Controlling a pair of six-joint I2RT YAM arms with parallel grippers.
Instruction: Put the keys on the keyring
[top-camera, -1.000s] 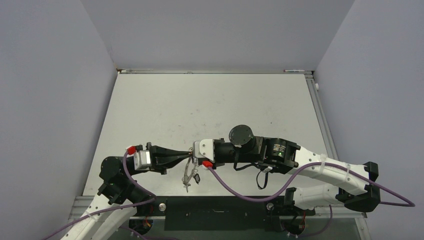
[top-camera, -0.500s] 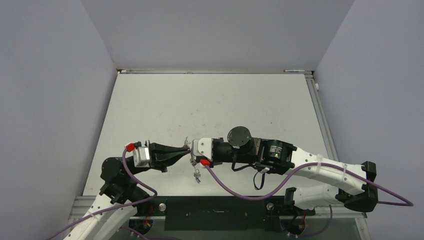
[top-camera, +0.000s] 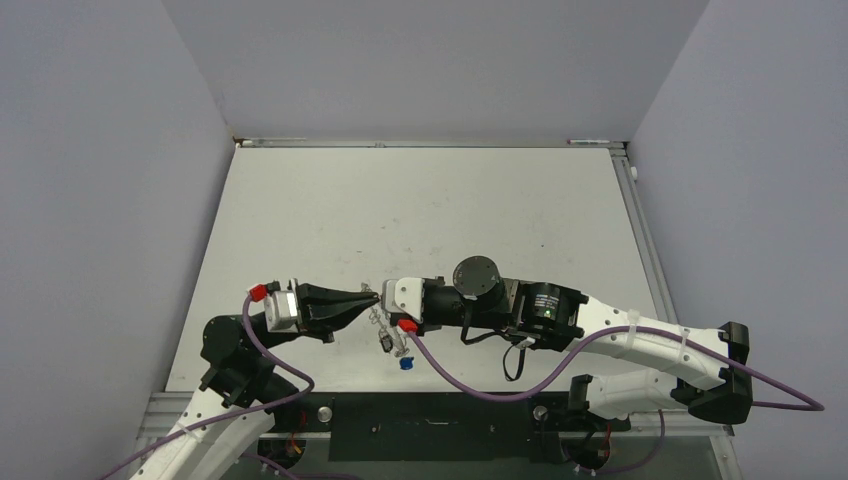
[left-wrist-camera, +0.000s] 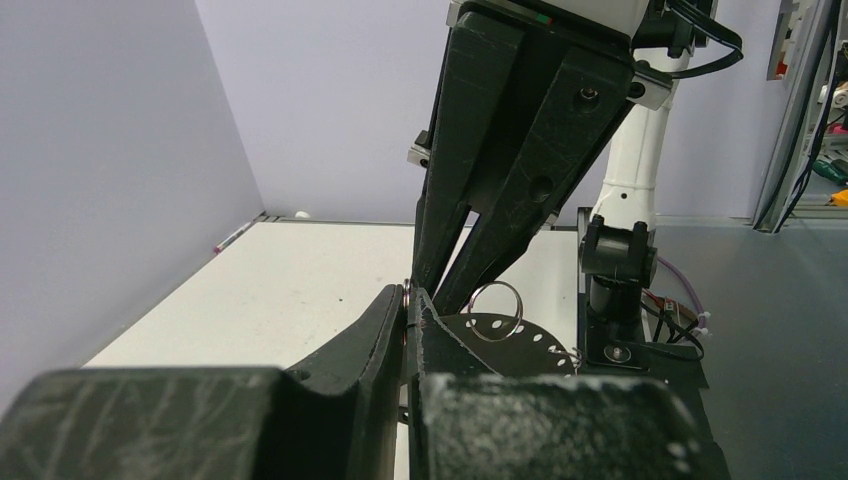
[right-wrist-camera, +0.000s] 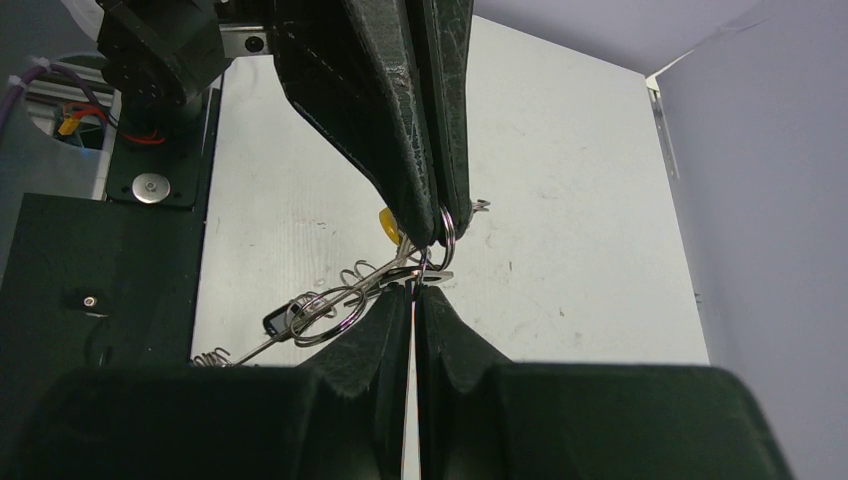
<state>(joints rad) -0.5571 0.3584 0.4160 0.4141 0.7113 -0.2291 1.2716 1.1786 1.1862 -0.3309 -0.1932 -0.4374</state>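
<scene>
Over the table's near edge my left gripper (top-camera: 370, 297) and right gripper (top-camera: 388, 302) meet tip to tip, both shut. The keyring (top-camera: 381, 322) hangs between them, a flat silvery disc (left-wrist-camera: 530, 345) with holes and wire loops (left-wrist-camera: 471, 310) round its rim. My right gripper (right-wrist-camera: 415, 290) pinches the keyring's edge (right-wrist-camera: 438, 276). My left gripper (left-wrist-camera: 407, 298) pinches a small metal ring (right-wrist-camera: 449, 222) at that rim. A black-tagged key (right-wrist-camera: 278, 321) hangs on the keyring and a blue-tagged key (top-camera: 405, 363) dangles lowest. A yellow tag (right-wrist-camera: 385, 222) peeks out behind the left fingers (right-wrist-camera: 400, 130).
The white table (top-camera: 420, 210) stretches away behind the grippers, walled on three sides. A black base plate (top-camera: 430, 410) and purple cables (top-camera: 470, 385) lie just below the hanging keys. The right arm's base post (left-wrist-camera: 635, 170) stands beyond the keyring.
Both grippers have shifted slightly left and stayed shut. The hanging keyring and keys have swung from lower left to lower right, and the blue tag now shows below.
</scene>
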